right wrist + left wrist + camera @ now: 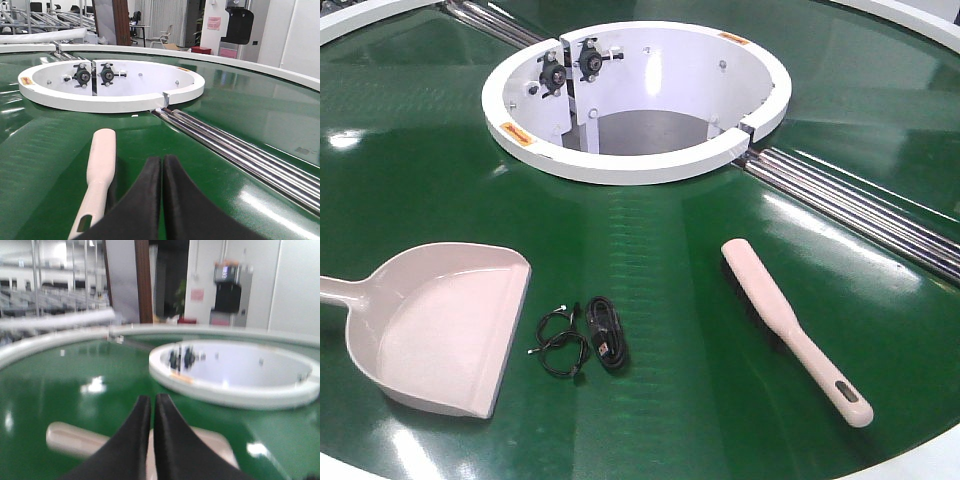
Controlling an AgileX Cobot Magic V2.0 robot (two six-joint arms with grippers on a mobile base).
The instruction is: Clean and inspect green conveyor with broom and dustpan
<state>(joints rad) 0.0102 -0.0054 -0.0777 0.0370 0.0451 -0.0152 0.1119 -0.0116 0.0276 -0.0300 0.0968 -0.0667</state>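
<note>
Holds the left gripper [152, 405] high and short of the dustpan [440, 335], black fingers pressed together on nothing. Keeps the right gripper [162, 162] equally closed and empty, just right of the broom [790, 325] handle. Finds the beige dustpan near left on the glossy green conveyor [670, 250], the slim broom near right, black bristles along its left edge. Cannot read the orange stickers on the white hub [640, 165].

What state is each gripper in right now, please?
Left gripper: closed, holding nothing; the dustpan lies ahead of it.
Right gripper: closed, holding nothing; the broom lies beside it.
</note>
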